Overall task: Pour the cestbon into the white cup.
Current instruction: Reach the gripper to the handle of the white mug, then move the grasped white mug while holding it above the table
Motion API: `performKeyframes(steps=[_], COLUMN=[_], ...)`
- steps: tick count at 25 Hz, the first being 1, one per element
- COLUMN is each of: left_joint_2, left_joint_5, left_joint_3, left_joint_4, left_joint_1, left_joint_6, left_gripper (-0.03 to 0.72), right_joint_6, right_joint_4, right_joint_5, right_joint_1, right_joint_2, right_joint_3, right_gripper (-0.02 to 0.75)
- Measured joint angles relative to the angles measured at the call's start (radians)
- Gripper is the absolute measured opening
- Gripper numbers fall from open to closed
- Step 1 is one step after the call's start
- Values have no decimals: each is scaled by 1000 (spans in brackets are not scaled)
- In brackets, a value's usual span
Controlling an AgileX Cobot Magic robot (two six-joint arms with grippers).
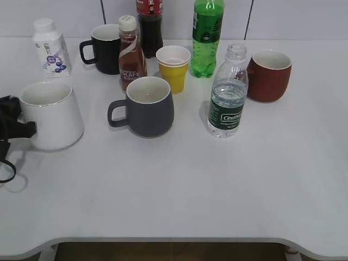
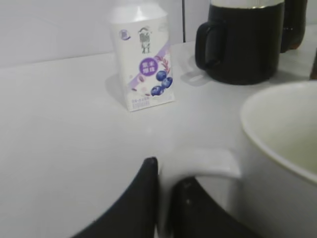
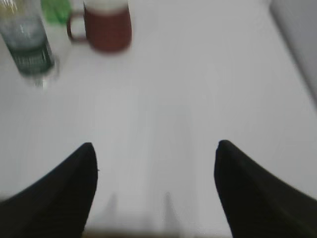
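Note:
The cestbon (image 1: 227,95), a clear ribbed bottle with a dark green label and no cap, stands upright right of centre; it shows at the top left of the right wrist view (image 3: 27,42). The white cup (image 1: 51,114) stands at the left edge. My left gripper (image 1: 22,129) is shut on the white cup's handle (image 2: 208,163), with the fingers (image 2: 166,186) on both sides of it. My right gripper (image 3: 154,163) is open and empty over bare table, well short of the bottle; it is out of the exterior view.
A dark grey mug (image 1: 147,106) stands in the middle, a yellow paper cup (image 1: 174,68) and a brown coffee bottle (image 1: 130,51) behind it. A black mug (image 1: 104,48), milk carton (image 1: 50,49), green soda bottle (image 1: 206,38) and red mug (image 1: 269,75) stand further back.

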Motion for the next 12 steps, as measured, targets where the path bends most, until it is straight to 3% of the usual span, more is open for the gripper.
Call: performKeyframes(steps=[7, 12], left_joint_2=[-160, -286], left_joint_5=[37, 102], left_joint_3=[0, 1], left_joint_4=[42, 111], left_joint_1=[0, 0], left_joint_6=[3, 3], left_gripper=[38, 37], right_joint_6=[-234, -273], right_joint_4=[59, 121], right_joint_5=[-611, -1061], right_joint_1=[0, 3], right_joint_2=[192, 442], right_joint_3=[-14, -15], right_gripper=[543, 543])
